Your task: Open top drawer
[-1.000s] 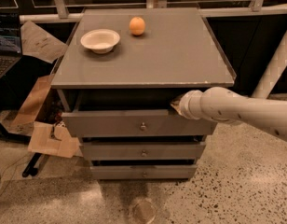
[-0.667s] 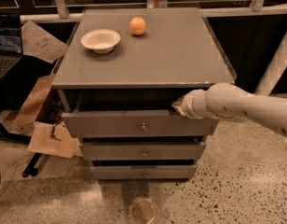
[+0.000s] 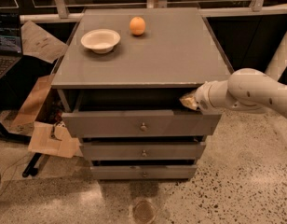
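The top drawer [image 3: 111, 124] is the widest grey front of the cabinet, with a small round metal knob [image 3: 143, 126] at its centre. It stands pulled out a little, with a dark gap showing under the cabinet top. My gripper [image 3: 187, 101] is at the drawer's upper right corner, at the top edge of the front and just under the cabinet top's lip. The white arm [image 3: 248, 94] reaches in from the right.
A white bowl [image 3: 100, 40] and an orange fruit [image 3: 137, 25] sit on the cabinet top [image 3: 171, 50]. Two narrower drawers [image 3: 143, 151] lie below. Cardboard [image 3: 45, 139] and a laptop [image 3: 6, 45] are at the left. A round floor drain [image 3: 144, 211] is in front.
The gripper tip has shifted slightly to the right along the drawer's top edge and the arm has risen a little. The drawer stands about as far out as before.
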Robot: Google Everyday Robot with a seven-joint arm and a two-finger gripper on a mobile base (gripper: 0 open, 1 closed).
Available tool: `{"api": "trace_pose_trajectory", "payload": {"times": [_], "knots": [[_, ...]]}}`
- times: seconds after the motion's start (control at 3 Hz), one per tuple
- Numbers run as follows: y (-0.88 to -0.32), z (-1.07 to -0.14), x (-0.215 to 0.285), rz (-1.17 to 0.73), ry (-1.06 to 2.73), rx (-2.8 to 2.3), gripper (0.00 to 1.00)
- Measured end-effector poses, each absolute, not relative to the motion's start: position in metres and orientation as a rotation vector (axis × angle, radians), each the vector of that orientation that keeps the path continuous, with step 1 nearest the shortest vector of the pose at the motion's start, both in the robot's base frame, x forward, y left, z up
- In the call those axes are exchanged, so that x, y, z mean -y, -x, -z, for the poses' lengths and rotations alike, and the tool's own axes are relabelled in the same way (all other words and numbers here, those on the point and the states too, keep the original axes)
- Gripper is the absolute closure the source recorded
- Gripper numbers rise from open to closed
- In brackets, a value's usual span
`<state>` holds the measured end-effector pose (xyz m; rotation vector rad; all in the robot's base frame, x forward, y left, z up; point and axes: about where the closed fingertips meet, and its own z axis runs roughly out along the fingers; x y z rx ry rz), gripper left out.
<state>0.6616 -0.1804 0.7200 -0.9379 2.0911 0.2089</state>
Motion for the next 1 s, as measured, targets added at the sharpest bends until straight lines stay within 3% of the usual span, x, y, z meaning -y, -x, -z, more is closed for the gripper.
{"api": "trace_pose_trajectory", "payload": {"times": [1.0], "knots": [[-0.664,-0.700,0.179,-0.182,0.927,-2.110,1.00]]}}
